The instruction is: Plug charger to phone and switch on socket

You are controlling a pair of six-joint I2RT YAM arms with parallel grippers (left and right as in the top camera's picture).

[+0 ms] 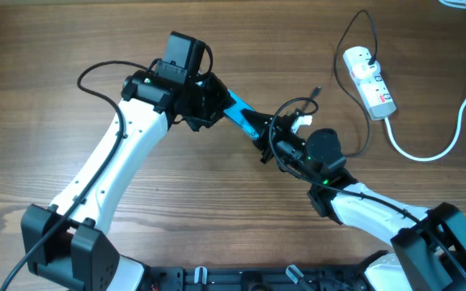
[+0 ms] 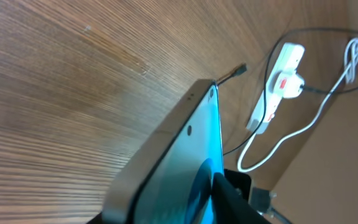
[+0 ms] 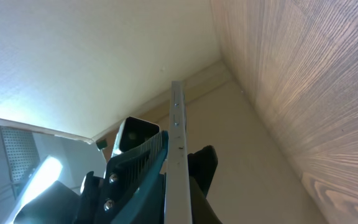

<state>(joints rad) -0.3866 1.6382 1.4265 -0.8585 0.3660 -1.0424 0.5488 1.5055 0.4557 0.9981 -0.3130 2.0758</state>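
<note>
Wood-grain tabletop (image 1: 55, 48) lies beneath both arms, which meet over its middle. Your left arm (image 1: 112, 153), white-shelled with black joints, rises from the near left corner and bends at the wrist toward the right. Your right arm (image 1: 370, 210) comes in low from the near right corner and points back toward the left one.

Between them is the phone (image 1: 237, 109), a thin slab with a glossy teal screen and a grey metal rim. It is tilted, so from above it shows only as a narrow strip.

The right gripper (image 1: 272, 137) is clamped on the phone. Its wrist view shows the slab edge-on, pinched between a ribbed teal-and-black finger (image 3: 138, 165) and a plain black one.

The left gripper (image 1: 215, 105) sits at the phone's opposite end, with one black finger (image 2: 232, 199) against the screen. Whether these jaws have closed on it you cannot tell.

The charger (image 1: 315, 93), a thin black cable, has its small connector tip (image 2: 240, 70) lying loose just beyond the right jaws, apart from the phone. The socket (image 1: 370, 81), a white strip with red marks, lies well beyond both jaws, with the white plug adapter (image 1: 361, 58) seated in it.
</note>
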